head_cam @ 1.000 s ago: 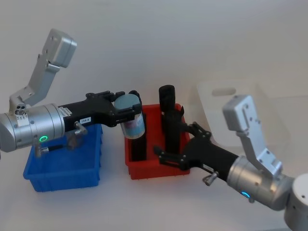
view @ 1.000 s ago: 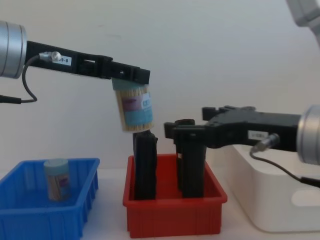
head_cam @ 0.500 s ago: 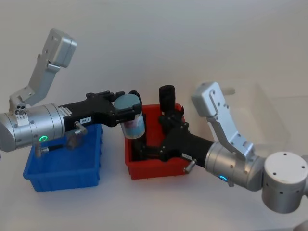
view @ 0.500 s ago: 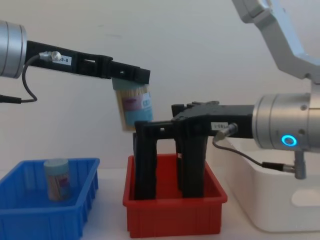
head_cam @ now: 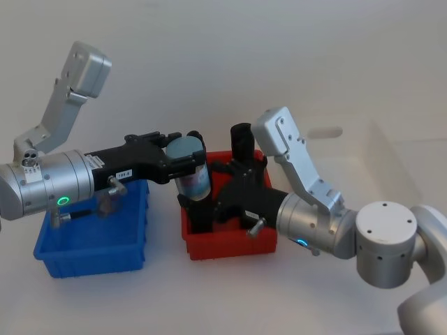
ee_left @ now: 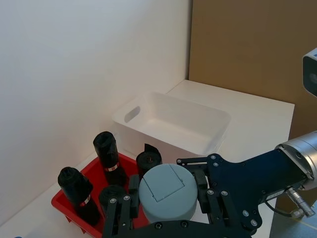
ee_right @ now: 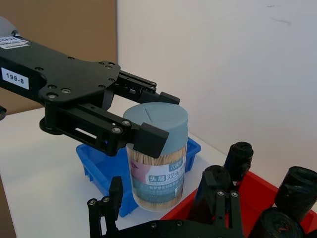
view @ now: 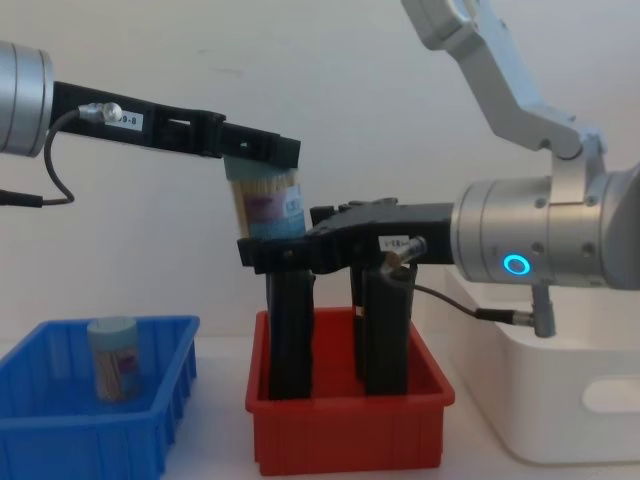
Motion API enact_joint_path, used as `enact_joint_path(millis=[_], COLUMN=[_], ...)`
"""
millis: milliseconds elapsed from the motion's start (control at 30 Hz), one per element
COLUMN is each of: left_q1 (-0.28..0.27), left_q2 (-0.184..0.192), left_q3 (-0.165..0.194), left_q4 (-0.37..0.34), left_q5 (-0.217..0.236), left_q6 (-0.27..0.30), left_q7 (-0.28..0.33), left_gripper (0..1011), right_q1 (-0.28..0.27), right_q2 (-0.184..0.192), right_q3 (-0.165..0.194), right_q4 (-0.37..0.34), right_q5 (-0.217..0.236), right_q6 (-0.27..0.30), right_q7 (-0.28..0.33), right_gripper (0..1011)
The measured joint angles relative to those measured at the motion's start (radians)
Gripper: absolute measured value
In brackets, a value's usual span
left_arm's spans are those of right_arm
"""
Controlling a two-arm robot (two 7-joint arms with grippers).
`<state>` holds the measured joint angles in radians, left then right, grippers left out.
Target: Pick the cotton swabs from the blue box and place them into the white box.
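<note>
Left gripper point(head_cam: 183, 155) is clamped tight on the pale blue lid of a clear cylindrical cotton swab jar point(view: 268, 212), which hangs slightly tilted in the air above the left edge of the red plastic bin point(view: 350, 440). Right gripper point(view: 270, 252) is right up at the jar's lower end, fingers point(ee_right: 113, 197) spread wide either side; contact is unclear. A second swab jar point(view: 113, 358) stands in the shallow blue plastic box point(head_cam: 91, 262). The tall white plastic tub point(ee_left: 173, 119) sits to the right of the red bin.
</note>
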<state>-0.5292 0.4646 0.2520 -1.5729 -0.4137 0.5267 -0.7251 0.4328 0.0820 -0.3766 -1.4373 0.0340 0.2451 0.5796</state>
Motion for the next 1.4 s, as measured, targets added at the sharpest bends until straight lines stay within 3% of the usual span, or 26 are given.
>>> enact_joint_path(millis=[167,600,800,1000,1067,1167,1400], left_q1=[0.0,0.0,0.0,0.0,0.0,0.0,0.0], left_q2=[0.0,0.0,0.0,0.0,0.0,0.0,0.0], left_q3=[0.0,0.0,-0.001,0.0,0.0,0.0,0.0], left_q4=[0.0,0.0,0.0,0.0,0.0,0.0,0.0], left_q5=[0.0,0.0,0.0,0.0,0.0,0.0,0.0], left_q6=[0.0,0.0,-0.001,0.0,0.0,0.0,0.0], left_q7=[0.0,0.001,0.001,0.0,0.0,0.0,0.0], left_gripper=[670,670,687,886,898,993,999], right_q1=[0.026,0.063,0.071,0.076,0.076,0.077,0.074], right_q2=[-0.016,-0.039,-0.043,-0.046,-0.046,-0.046,-0.041], right_q3=[-0.007,-0.017,-0.019,-0.026,-0.027,-0.028,-0.028], right_q4=[0.036,0.09,0.101,0.104,0.105,0.105,0.099], right_q5=[-0.006,0.003,0.009,0.015,0.015,0.015,0.015], right_q6=[-0.008,-0.03,-0.036,-0.04,-0.041,-0.042,-0.041], right_q7=[0.005,0.02,0.025,0.027,0.027,0.023,0.005], right_gripper=[981,636,628,628,626,628,626])
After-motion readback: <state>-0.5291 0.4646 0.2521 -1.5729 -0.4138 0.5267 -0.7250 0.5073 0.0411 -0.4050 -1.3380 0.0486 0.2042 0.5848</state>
